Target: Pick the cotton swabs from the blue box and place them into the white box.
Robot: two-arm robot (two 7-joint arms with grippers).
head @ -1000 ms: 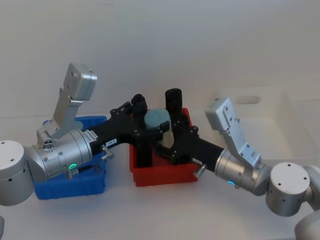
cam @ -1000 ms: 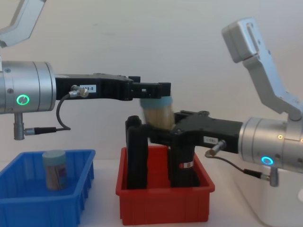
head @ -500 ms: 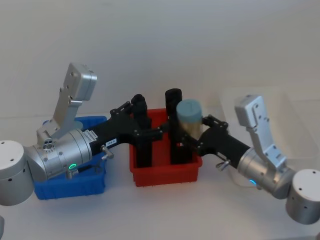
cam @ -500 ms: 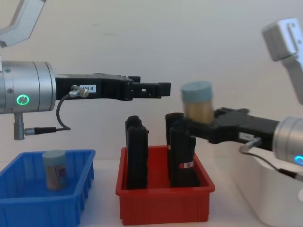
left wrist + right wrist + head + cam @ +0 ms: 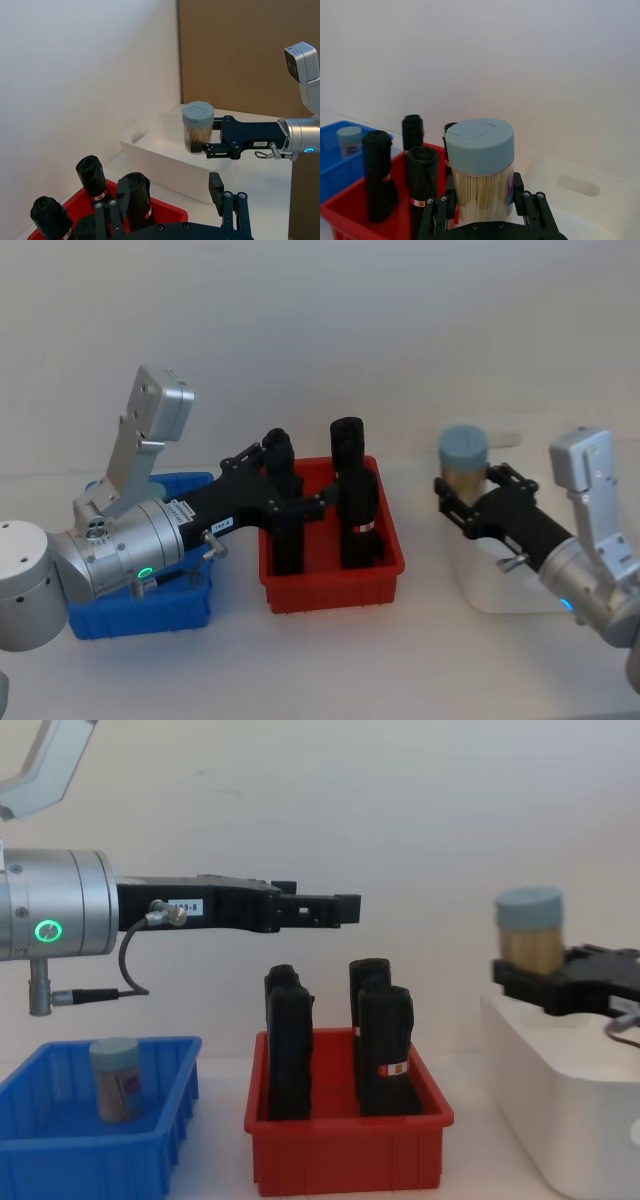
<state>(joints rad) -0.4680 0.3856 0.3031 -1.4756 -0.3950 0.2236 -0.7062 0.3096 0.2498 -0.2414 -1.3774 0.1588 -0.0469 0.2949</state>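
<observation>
A cotton swabs tub (image 5: 530,930) with a light blue cap is held upright in my right gripper (image 5: 532,975), which is shut on it above the near left rim of the white box (image 5: 560,1120). The head view puts this tub (image 5: 463,464) over the white box (image 5: 515,592). Another cotton swabs tub (image 5: 115,1078) stands in the blue box (image 5: 60,1160). My left gripper (image 5: 345,908) hangs open and empty above the red bin, its fingers (image 5: 227,200) spread wide.
A red bin (image 5: 345,1150) between the blue and white boxes holds tall black rolls (image 5: 385,1050) standing upright. My left arm stretches across above the blue box (image 5: 140,618) and the red bin (image 5: 330,585).
My right gripper has carried the tub rightward, from above the red bin to above the white box's edge. The left arm has stayed still.
</observation>
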